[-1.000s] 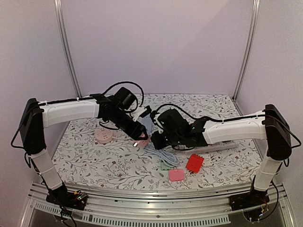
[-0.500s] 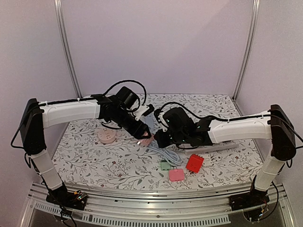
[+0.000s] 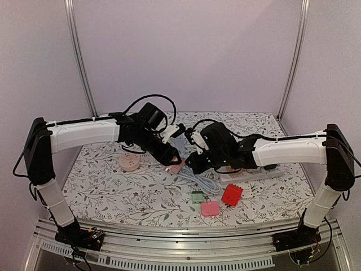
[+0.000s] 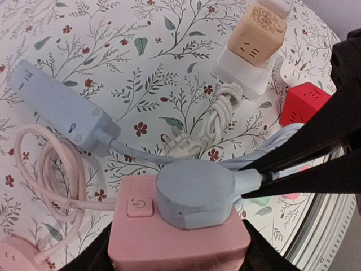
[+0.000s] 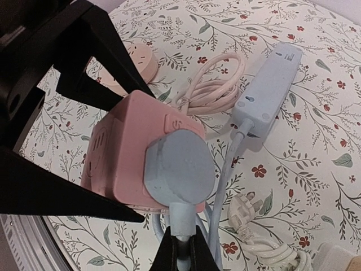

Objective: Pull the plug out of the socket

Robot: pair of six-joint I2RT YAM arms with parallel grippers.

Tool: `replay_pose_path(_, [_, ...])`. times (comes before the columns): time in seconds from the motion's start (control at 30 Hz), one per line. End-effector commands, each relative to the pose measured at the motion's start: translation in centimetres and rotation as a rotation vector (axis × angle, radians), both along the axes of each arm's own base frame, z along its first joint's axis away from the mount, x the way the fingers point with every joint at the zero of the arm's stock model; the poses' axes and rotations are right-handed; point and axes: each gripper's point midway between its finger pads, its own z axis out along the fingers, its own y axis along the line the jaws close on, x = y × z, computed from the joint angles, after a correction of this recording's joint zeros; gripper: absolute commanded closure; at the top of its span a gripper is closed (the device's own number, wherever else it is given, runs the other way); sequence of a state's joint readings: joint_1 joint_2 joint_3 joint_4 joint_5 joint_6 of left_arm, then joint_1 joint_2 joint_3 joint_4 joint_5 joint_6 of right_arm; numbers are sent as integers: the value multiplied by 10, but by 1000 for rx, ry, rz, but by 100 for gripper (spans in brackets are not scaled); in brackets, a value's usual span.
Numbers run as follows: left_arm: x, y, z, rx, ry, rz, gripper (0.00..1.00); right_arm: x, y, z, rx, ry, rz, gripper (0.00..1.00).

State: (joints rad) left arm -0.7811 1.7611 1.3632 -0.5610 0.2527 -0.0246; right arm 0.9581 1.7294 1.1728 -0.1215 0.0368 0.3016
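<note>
The socket (image 4: 175, 240) is a pink cube with a power button, held off the table between the fingers of my left gripper (image 4: 177, 257), which is shut on its sides. A round pale-blue plug (image 4: 194, 192) sits seated in its top face. In the right wrist view the plug (image 5: 180, 166) and socket (image 5: 121, 152) fill the middle. My right gripper (image 5: 183, 248) is shut on the plug's stem where the blue cable leaves it. From above, both grippers meet at the socket (image 3: 176, 167) mid-table.
A blue power strip (image 4: 56, 107) lies on the floral cloth, joined to the plug by its cable. Close by are a coiled white cable (image 4: 211, 121), a beige-and-white adapter (image 4: 254, 42), a red cube (image 3: 232, 194), a pink square (image 3: 210, 208), a green piece (image 3: 197, 197) and a round pink socket (image 3: 129, 162).
Both grippers have shifted a little right and towards the back with the socket and plug between them. The plug sits in the socket as before.
</note>
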Motion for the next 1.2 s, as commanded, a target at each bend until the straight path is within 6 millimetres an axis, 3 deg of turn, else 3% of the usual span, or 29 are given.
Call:
replay_pose_path(0.0, [-55,-6,-7,36,105,-175,64,53,-37,47,41,-138,-180,100])
replay_pose_path(0.13, [-49,-7,-3,24,104,-136,67,51,-36,46,54,-124,-176,100])
replay_pose_path(0.37, [-18,1,18,-149,206,-6,69,30,-28,36,59,-107,-172,100])
replay_pose_path(0.63, [-8,6,26,-209,221,27,69,6,-7,9,47,-54,-140,100])
replay_pose_path(0.8, [-8,10,19,-135,163,32,70,19,-25,16,31,-98,-255,100])
replay_pose_path(1.0, [-23,4,12,-49,94,-29,71,48,-55,43,88,-110,-360,100])
replay_pose_path(1.17, [-35,4,-2,54,50,-73,71,60,-72,64,99,-167,-422,100])
